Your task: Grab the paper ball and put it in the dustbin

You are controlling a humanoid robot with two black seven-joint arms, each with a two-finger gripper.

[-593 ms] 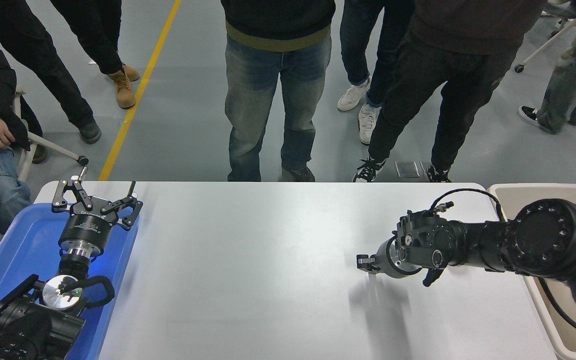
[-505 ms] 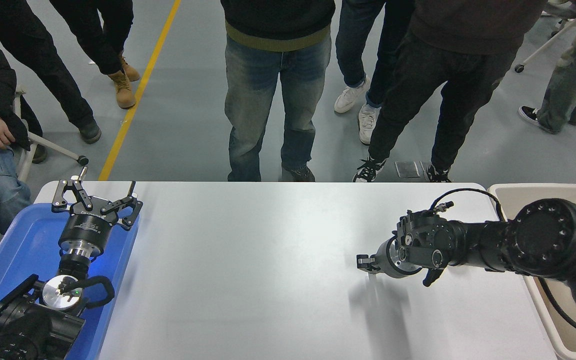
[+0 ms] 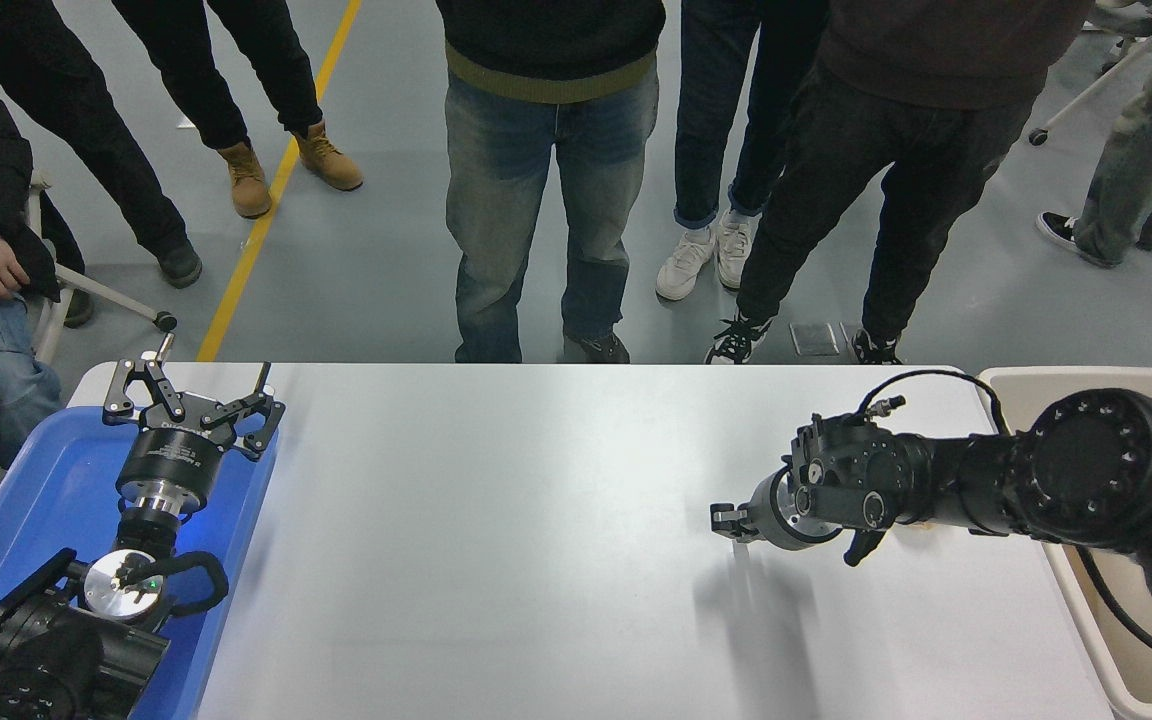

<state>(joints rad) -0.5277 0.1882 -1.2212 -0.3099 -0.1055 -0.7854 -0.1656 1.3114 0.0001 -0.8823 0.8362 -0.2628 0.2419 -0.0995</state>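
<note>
Nearest me, my left gripper [image 3: 198, 385] sat parked over the blue tray [image 3: 36, 490] at the left edge of the worktop [image 3: 496, 540], its fingers spread wide and holding nothing. Out to the right, my right gripper [image 3: 726, 520] hung low over the worktop, pointing almost straight down. I could not tell whether it was wide or narrow, as the wrist hid most of it. That arm had crept slightly up and leftward in the last half second. A thin tan sliver now showed under the forearm, possibly the paper ball [image 3: 914, 527], though I could not be sure. If so, I judged the pick-up had not begun. The dustbin [image 3: 1066, 377] stood just off the worktop's right end, behind my elbow. Beyond, people [image 3: 551, 150] stood, and some had shuffled their feet. The print on my left gripper's body was too small to read.
</note>
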